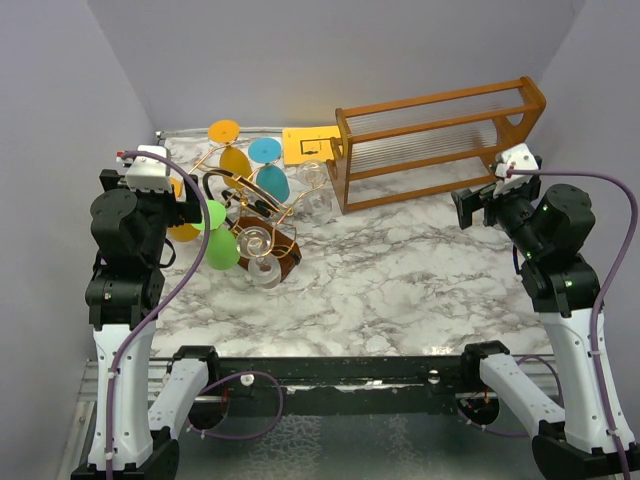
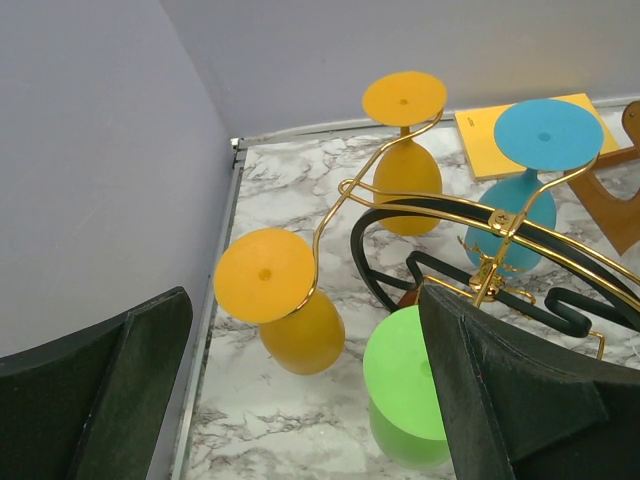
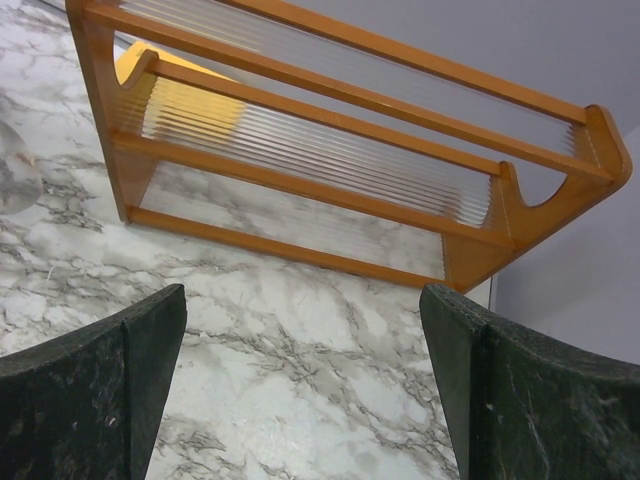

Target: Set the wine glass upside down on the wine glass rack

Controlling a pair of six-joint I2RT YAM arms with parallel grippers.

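Two end effectors (image 2: 300, 400) (image 3: 300, 390) agape, wine glass rack (image 2: 430, 205) near table's (image 1: 400, 270) left edge

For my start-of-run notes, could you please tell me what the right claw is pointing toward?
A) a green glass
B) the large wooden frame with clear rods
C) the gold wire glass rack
B: the right claw, open and empty, has the wooden frame straight ahead of it in its own wrist view.
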